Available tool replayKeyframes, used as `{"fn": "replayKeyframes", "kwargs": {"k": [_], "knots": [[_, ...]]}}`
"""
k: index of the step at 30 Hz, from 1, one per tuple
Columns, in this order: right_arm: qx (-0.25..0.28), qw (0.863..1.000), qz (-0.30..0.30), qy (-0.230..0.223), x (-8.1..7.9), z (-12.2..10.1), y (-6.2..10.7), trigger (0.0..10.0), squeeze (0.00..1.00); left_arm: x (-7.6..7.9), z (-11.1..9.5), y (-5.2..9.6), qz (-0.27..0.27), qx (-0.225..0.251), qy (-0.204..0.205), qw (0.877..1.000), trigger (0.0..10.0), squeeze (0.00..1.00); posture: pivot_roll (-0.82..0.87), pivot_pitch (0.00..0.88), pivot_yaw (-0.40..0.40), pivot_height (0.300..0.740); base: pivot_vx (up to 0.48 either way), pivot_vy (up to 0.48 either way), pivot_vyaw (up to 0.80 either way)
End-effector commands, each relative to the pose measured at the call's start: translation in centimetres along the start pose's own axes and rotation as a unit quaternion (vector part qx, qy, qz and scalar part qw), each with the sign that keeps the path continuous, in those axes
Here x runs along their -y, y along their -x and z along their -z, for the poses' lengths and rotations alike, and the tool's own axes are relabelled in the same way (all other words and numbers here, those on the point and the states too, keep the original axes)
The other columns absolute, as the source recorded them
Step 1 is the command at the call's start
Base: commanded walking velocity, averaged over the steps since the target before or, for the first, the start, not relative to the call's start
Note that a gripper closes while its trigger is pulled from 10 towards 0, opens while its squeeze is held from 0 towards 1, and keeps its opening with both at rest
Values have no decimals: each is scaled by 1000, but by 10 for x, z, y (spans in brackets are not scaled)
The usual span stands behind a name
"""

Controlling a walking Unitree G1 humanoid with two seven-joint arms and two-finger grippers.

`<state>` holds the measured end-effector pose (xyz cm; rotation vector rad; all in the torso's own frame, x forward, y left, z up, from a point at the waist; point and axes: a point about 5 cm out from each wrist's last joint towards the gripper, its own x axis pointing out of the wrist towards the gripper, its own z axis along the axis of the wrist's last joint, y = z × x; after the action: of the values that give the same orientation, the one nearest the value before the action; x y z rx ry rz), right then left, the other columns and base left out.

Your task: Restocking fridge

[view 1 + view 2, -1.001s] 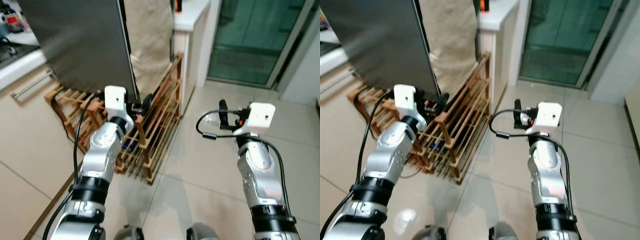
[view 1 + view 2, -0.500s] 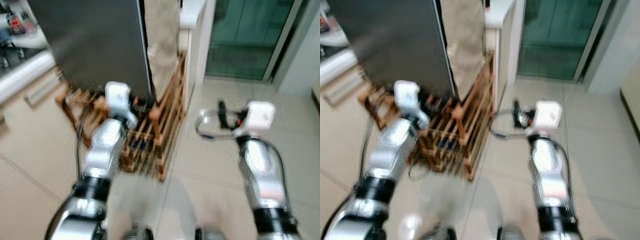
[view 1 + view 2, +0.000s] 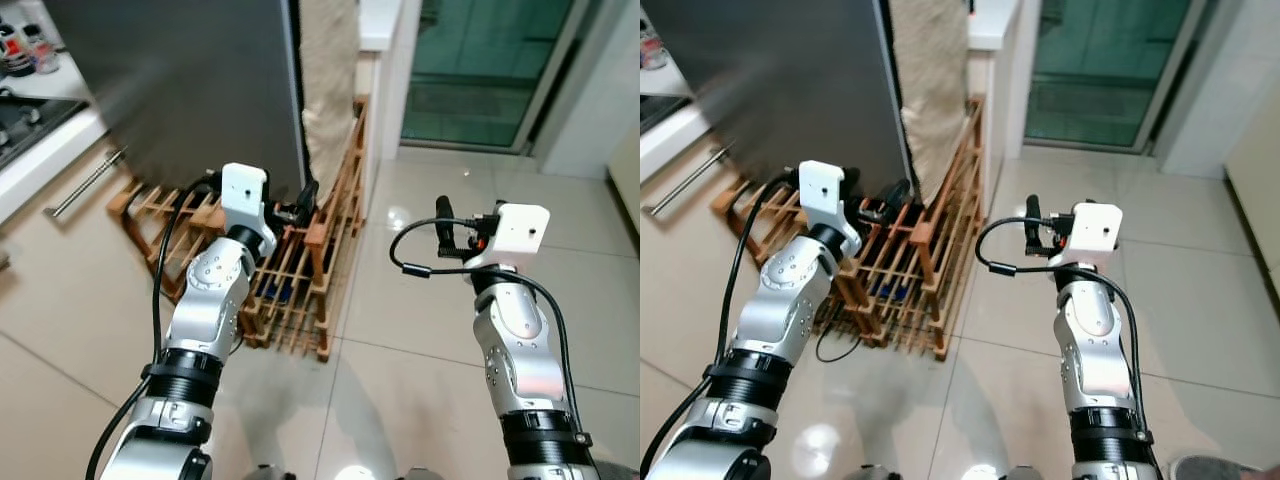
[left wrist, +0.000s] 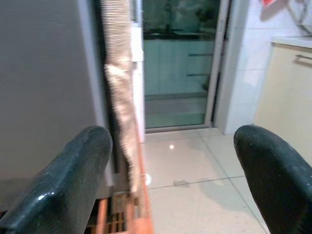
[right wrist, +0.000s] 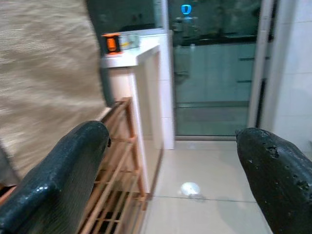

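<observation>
The fridge (image 3: 190, 90) is a tall grey steel-fronted body at the upper left, its door side facing me. My left gripper (image 3: 300, 208) is held up in front of its lower right corner, over the wooden rack; its fingers (image 4: 73, 180) stand wide apart with nothing between them. My right gripper (image 3: 443, 225) hovers over the tiled floor to the right, open and empty, its fingers (image 5: 63, 180) spread.
A wooden slatted rack (image 3: 300, 270) lies on the floor against the fridge foot. A beige woven cloth (image 3: 328, 80) hangs beside the fridge. A white counter (image 3: 375, 20) and a glass sliding door (image 3: 480, 60) stand behind. Cabinet fronts with a handle (image 3: 85, 183) run along the left.
The whole picture has shifted and was blurred half a second ago, so the camera moved. Both arms keep the same raised pose with open fingers.
</observation>
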<state>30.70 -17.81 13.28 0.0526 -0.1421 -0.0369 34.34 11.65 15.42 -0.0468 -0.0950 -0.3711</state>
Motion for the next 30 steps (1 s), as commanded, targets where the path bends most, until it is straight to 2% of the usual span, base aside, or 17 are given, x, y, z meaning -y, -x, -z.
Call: {"fn": "replayKeyframes", "kwargs": {"k": [1,3,11,18,21,27,30], "knots": [[1,1000,0,-4,1,-1,0,10000,0,-1,-3,0,0,7,-9,1000,10000,0,-179,0,83,740,0,0,-419],[4,1000,-2,-2,0,-2,-1,10000,0,1,-5,0,8,13,2,1000,10000,0,-179,0,84,740,0,0,-422],[5,1000,-9,2,-3,-2,-2,10000,0,5,-6,0,16,16,-6,1000,10000,0,-179,0,83,740,449,0,0],[5,1000,-9,6,-2,-2,-2,10000,0,-1,-6,-2,-10,16,6,1000,10000,0,-185,0,81,740,456,0,0],[5,1000,-9,7,-2,-2,-2,10000,0,-3,-7,-3,-26,16,11,999,10000,0,-185,0,81,740,346,330,0],[5,1000,-11,7,-3,-2,-3,10000,0,-14,-5,-4,-72,7,30,997,10000,0,-187,0,85,740,0,0,0],[4,1000,-12,7,-4,-1,-2,10000,0,-16,-6,-4,-77,6,36,996,10000,0,-187,0,86,740,0,0,0]]}}
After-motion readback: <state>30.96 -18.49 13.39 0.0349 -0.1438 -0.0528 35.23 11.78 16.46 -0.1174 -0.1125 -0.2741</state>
